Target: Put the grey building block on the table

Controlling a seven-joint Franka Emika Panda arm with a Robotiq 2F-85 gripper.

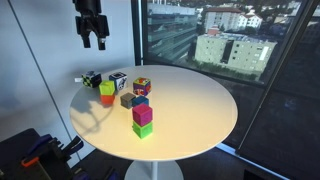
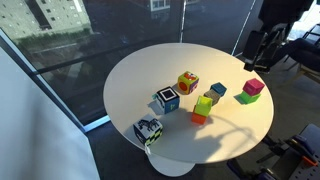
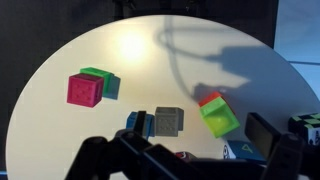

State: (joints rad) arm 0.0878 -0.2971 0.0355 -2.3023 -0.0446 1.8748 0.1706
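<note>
My end effector (image 1: pixel 93 42) hangs high, fingers apart, probably for clearance; grey building block (image 3: pixel 168 121) at 3 o'clock of blue cube (image 3: pixel 134 122).

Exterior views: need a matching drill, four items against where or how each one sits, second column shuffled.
Things:
1. magenta plastic cube
2. dark-grey plain cube
3. lime-green plastic cube
4. Robotiq gripper

Place or state:
A. stacked on an orange cube
B. up above the white round table, jaws open, holding nothing
C. stacked on a green cube
D. right beside a blue cube

Pairs: 1-C, 2-D, 3-A, 4-B.
</note>
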